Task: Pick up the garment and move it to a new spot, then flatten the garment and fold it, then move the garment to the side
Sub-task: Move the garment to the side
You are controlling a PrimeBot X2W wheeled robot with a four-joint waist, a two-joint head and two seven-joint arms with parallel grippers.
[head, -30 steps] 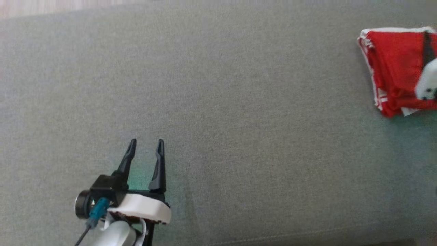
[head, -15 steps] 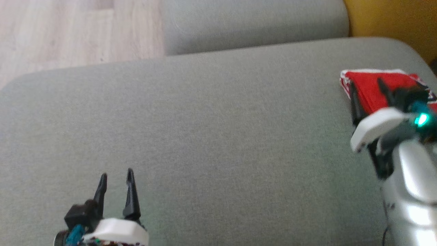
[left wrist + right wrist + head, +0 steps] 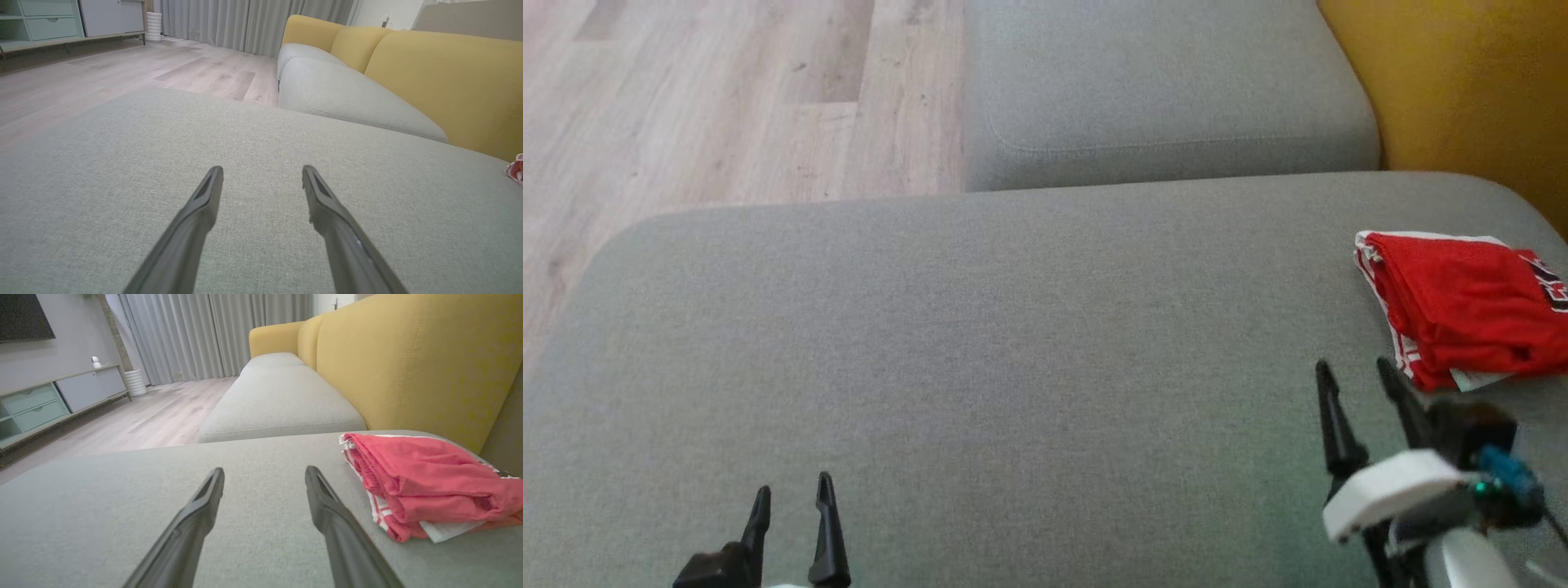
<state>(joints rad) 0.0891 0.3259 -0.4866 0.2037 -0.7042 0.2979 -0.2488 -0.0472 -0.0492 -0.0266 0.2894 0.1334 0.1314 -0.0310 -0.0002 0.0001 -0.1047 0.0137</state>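
A red garment [image 3: 1462,306] with white trim lies folded at the far right of the grey cushion [image 3: 1013,367]; the right wrist view shows the garment [image 3: 421,486] to the right of my fingers. My right gripper [image 3: 1356,377] hovers just in front and left of it, open and empty, apart from the cloth. At the lower left my left gripper [image 3: 791,496] is open too, over bare cushion. In the left wrist view, a sliver of the garment [image 3: 516,169] shows at the right edge.
A second grey seat cushion [image 3: 1168,90] adjoins behind, and a yellow backrest [image 3: 1462,90] rises at the right. Wooden floor [image 3: 711,98] lies beyond the cushion's far left edge. A low cabinet [image 3: 53,404] and curtains stand across the room.
The head camera has tilted up, so floor and backrest came into view. My right gripper has drawn back off the garment, which stays folded on the cushion.
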